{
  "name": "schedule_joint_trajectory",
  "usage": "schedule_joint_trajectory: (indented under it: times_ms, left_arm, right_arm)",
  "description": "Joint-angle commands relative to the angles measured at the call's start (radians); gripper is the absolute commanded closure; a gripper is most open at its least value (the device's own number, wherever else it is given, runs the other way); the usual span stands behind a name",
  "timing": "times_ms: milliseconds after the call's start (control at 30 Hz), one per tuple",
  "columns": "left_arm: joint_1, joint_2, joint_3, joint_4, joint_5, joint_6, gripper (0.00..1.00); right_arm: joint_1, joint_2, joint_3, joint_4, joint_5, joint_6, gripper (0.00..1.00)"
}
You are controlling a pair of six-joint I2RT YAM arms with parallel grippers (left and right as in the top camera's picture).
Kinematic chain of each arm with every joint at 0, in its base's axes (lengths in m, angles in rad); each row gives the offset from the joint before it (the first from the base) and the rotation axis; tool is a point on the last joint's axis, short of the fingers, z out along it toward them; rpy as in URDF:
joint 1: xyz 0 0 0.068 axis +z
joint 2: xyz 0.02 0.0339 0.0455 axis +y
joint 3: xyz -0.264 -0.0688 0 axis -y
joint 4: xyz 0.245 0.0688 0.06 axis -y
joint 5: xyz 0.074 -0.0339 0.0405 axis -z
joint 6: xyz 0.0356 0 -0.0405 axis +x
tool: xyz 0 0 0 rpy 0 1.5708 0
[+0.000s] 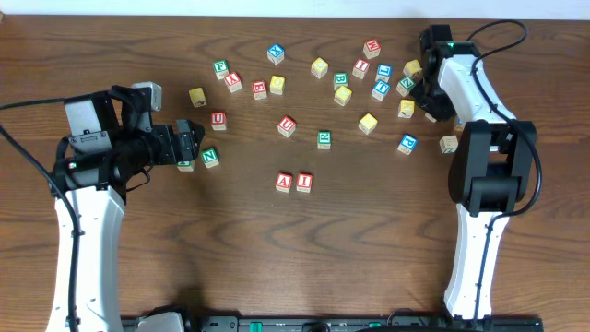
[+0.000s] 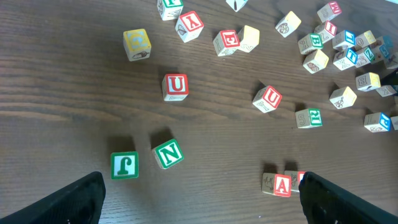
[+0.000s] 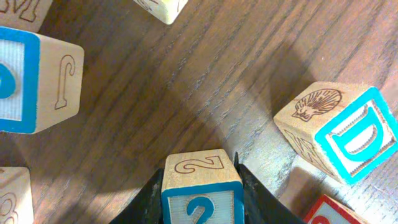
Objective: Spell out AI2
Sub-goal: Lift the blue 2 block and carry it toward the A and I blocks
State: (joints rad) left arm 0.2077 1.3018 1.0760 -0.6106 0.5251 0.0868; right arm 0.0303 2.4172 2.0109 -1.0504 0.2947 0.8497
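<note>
Closest thing to the lens is the 2 block [image 3: 202,202], blue-framed, between the fingers of the right claw [image 3: 200,177], which is closing on it. Can't tell if it's off the wood or not.

Bigger picture: the tabletop [image 1: 369,249] has a mess of loose blocks [image 1: 343,94] strewn along the far side, thickest toward the right. That's where the right claw sits, well apart from the middle. The left claw [image 2: 202,180] is spread wide with nothing in it, hovering near the green N block [image 2: 168,154].

The good bit: the A block [image 1: 283,182] and I block [image 1: 304,182] are side by side, a small gap between them, mid-table. I'd call that two of three letters placed. What's left is carrying the 2 over and setting it just beside the I.
</note>
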Motion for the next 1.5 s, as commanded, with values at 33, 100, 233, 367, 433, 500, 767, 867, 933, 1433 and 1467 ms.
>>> schedule_joint_trajectory:
  times_ms: [33, 100, 233, 367, 433, 500, 767, 867, 933, 1433, 1467]
  left_arm:
    - [0.004, 0.006, 0.016, -0.003, 0.002, 0.014, 0.02]
    - [0.004, 0.006, 0.016, -0.002, 0.002, 0.014, 0.02]
    - [0.004, 0.006, 0.016, -0.002, 0.002, 0.014, 0.02]
    - [0.004, 0.006, 0.016, -0.002, 0.002, 0.014, 0.02]
    - [0.004, 0.006, 0.016, -0.002, 0.002, 0.014, 0.02]
    - [0.004, 0.006, 0.016, -0.002, 0.002, 0.014, 0.02]
    - [0.004, 0.006, 0.016, -0.003, 0.002, 0.014, 0.02]
    - [0.004, 0.006, 0.016, -0.003, 0.002, 0.014, 0.02]
    - [0.004, 0.006, 0.016, -0.004, 0.002, 0.013, 0.02]
    - [0.004, 0.006, 0.016, -0.01, 0.002, 0.014, 0.02]
    - [0.004, 0.006, 0.016, -0.01, 0.002, 0.014, 0.02]
  right_arm:
    - [0.001, 0.01, 0.035, -0.01, 0.009, -0.018, 0.75]
    - [0.001, 0.01, 0.043, -0.016, 0.009, -0.021, 0.77]
    - [0.001, 0.01, 0.063, -0.035, 0.009, -0.021, 0.78]
    - [0.001, 0.01, 0.089, -0.051, 0.009, -0.04, 0.81]
    - [0.001, 0.01, 0.108, -0.07, 0.009, -0.04, 0.83]
    - [0.002, 0.01, 0.13, -0.08, 0.004, -0.069, 0.85]
    - [0.018, 0.01, 0.288, -0.159, -0.061, -0.264, 0.92]
    - [0.035, 0.01, 0.372, -0.208, -0.105, -0.327, 0.92]
    - [0.05, 0.009, 0.431, -0.246, -0.127, -0.36, 0.94]
    - [0.164, -0.219, 0.513, -0.374, -0.171, -0.422, 0.99]
    - [0.174, -0.233, 0.513, -0.382, -0.167, -0.422, 0.99]
